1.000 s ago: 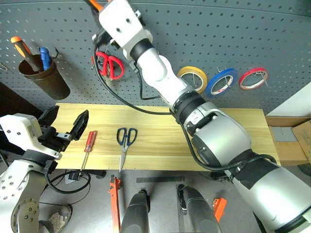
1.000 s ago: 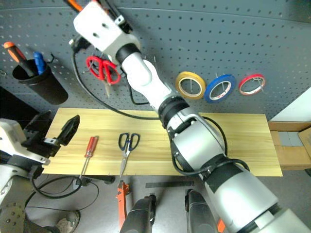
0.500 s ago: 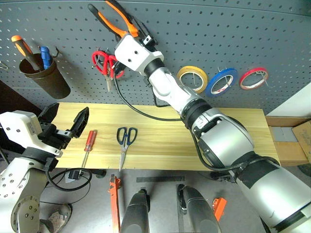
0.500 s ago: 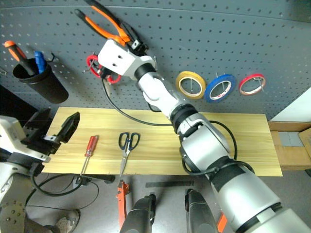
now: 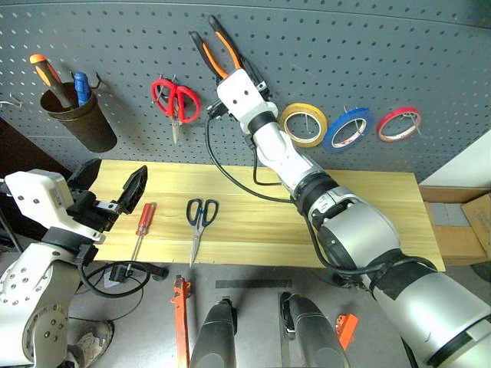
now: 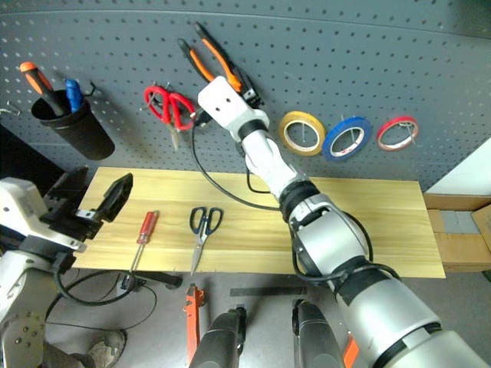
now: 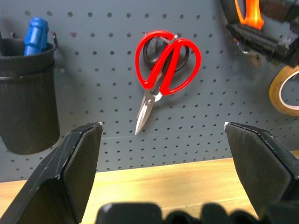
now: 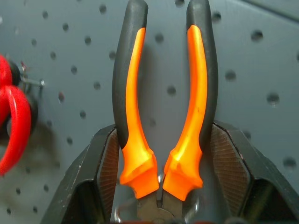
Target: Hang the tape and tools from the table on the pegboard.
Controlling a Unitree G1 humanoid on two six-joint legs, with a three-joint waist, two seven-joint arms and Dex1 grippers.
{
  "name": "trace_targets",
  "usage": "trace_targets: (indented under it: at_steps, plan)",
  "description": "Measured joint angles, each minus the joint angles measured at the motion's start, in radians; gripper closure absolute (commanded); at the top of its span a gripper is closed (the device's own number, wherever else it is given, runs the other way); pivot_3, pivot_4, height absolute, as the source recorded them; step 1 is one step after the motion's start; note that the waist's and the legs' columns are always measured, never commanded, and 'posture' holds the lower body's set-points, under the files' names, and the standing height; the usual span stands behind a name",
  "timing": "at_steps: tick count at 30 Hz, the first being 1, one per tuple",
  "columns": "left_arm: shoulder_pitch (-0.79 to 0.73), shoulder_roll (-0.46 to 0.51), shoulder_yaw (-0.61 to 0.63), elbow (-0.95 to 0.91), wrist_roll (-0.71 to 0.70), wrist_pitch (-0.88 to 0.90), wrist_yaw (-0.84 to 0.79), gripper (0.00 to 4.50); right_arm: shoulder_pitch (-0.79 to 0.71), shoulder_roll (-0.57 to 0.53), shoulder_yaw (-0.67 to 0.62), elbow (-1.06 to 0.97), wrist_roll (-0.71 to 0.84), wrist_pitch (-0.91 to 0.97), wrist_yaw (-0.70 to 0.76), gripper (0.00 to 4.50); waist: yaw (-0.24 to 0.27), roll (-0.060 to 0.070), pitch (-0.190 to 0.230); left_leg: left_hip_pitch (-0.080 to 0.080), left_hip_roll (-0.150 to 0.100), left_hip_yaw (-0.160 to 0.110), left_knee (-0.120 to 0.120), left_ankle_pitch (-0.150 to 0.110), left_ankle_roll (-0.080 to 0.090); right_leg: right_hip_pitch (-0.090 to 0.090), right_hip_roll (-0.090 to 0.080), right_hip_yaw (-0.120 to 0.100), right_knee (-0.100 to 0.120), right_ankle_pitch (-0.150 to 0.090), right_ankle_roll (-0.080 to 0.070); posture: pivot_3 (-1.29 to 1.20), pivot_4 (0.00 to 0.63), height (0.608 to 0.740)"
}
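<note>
left eye view: we are midway, pliers up at the board.
our right gripper (image 5: 247, 77) is clamped on the pliers (image 5: 219, 47) against the pegboard (image 5: 368, 46), not yet hooked; yellow tape (image 5: 304, 124) already hangs. blue scissors (image 5: 199, 221) and screwdriver (image 5: 140, 228) remain on the table (image 5: 253, 222); left gripper (image 5: 111, 192) waits with jaws apart.

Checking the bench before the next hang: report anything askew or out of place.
Nothing is damaged or spilled. The dark-blue scissors and red-handled screwdriver lie on the table, not yet hung. The pliers are off the pegboard hooks, clamped in the right gripper, handles up.
</note>
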Motion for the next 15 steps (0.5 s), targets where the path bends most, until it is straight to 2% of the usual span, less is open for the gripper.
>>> trace_targets:
  at_steps: [6,12,15]
  plan:
    - [-0.005,0.0,-0.003,0.006,0.004,0.0,-0.012,0.0,0.022,0.014,-0.048,-0.026,0.054,0.039,0.023,2.1,0.001,0.0,0.0,0.0,0.002,-0.001,0.0,0.001,-0.002,0.0,0.005,0.0,0.0,0.002,-0.003,0.06,0.315,0.74]
    - [-0.033,-0.001,-0.034,0.034,0.021,-0.001,-0.013,0.0,0.069,0.033,-0.11,-0.101,0.134,0.099,0.075,0.14,0.013,0.0,0.0,0.001,0.001,-0.003,0.0,0.008,-0.002,0.003,0.006,-0.001,-0.002,0.003,-0.003,0.02,0.317,0.74]
    - [-0.043,-0.004,-0.047,0.059,0.04,-0.003,-0.011,0.0,0.136,0.028,-0.119,-0.15,0.159,0.141,0.087,0.04,0.015,0.0,0.0,0.001,0.001,-0.001,0.001,0.011,-0.001,0.003,0.006,-0.001,-0.002,0.003,-0.003,-0.02,0.319,0.74]
